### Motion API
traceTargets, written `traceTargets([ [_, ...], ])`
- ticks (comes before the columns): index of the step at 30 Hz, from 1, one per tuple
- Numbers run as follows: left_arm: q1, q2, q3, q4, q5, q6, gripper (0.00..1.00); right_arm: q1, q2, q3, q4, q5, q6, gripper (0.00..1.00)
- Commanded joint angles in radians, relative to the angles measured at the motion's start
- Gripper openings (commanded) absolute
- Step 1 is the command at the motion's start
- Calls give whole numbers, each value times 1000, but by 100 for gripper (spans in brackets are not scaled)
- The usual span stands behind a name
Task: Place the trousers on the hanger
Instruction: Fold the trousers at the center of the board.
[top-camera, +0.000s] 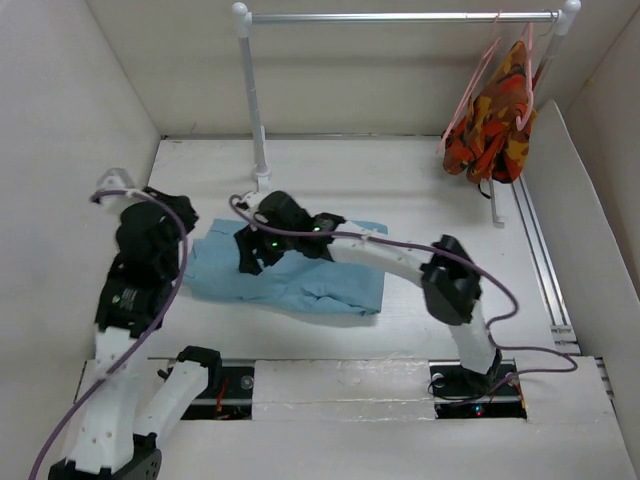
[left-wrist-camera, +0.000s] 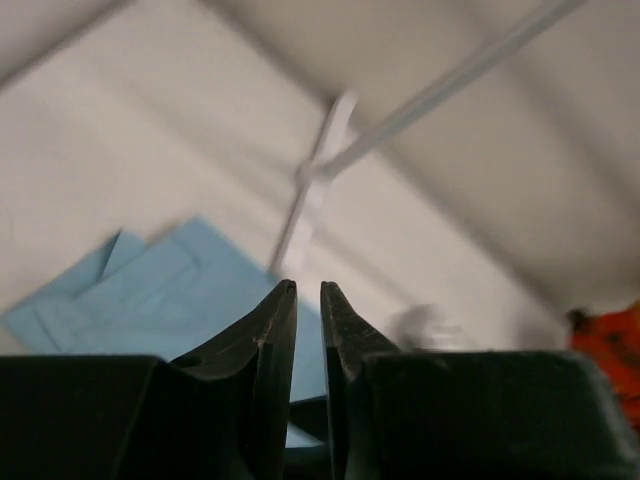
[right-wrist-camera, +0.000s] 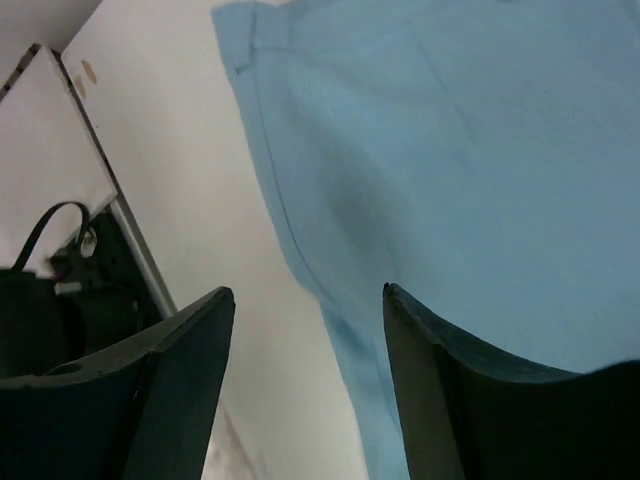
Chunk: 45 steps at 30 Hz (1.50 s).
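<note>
The light blue trousers lie flat and folded on the white table, left of the middle. My right gripper hovers over their upper left part. In the right wrist view it is open, and the trousers and their edge lie below with nothing between the fingers. My left gripper stands raised just left of the trousers. Its jaws stand only a narrow slit apart and hold nothing. A thin pale pink hanger hangs on the rail at the back right.
A white clothes rail spans the back on a post, also seen blurred from the left wrist. An orange-red patterned garment hangs on another pink hanger at its right end. White walls close in on both sides.
</note>
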Motion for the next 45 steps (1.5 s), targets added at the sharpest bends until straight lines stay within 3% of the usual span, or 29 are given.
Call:
traceTargets([
  [1,0,92,-214,43,172,11,13,-59,-326,-198,138,-11,-10,65],
  [2,0,112,-260,112,218,17,21,-75,-374,-260,130,12,-14,42],
  [4,0,219,-339,163,298,48,29,-86,-501,-439,103,31,-39,8],
  [5,0,264,-345,159,294,54,39,-86,-540,-494,89,44,-48,0],
  [8,51,415,-321,125,231,61,48,-86,-659,-660,3,74,-80,0],
  [9,68,435,-310,128,222,69,53,-76,-686,-698,-14,77,-83,4],
  [10,83,467,-296,138,207,78,55,-76,-712,-759,-17,80,-85,12],
  [11,113,485,-288,163,204,98,56,-64,-761,-785,-18,92,-85,30],
  [14,138,623,-216,163,201,141,55,-55,-816,-877,-17,97,-67,48],
  [18,138,818,-95,125,197,181,55,-44,-868,-965,-32,101,-45,55],
  [20,147,884,-69,126,213,178,55,-18,-884,-988,-57,121,-45,63],
  [28,148,970,-130,178,216,167,50,-4,-942,-1014,-144,302,-53,63],
  [34,148,1004,-147,198,207,138,34,-36,-838,-961,-111,365,-100,56],
  [37,148,1007,-150,200,185,131,23,-36,-792,-947,-129,432,-73,49],
  [38,148,1007,-150,198,171,121,13,-36,-802,-965,-109,472,-59,42],
  [39,148,1007,-147,198,167,121,13,-36,-803,-965,-109,473,-59,42],
  [41,148,1011,-146,203,156,120,4,-58,-809,-985,-100,463,-54,41],
  [45,148,1053,-120,188,125,104,0,-58,-789,-1017,-133,466,-60,39],
])
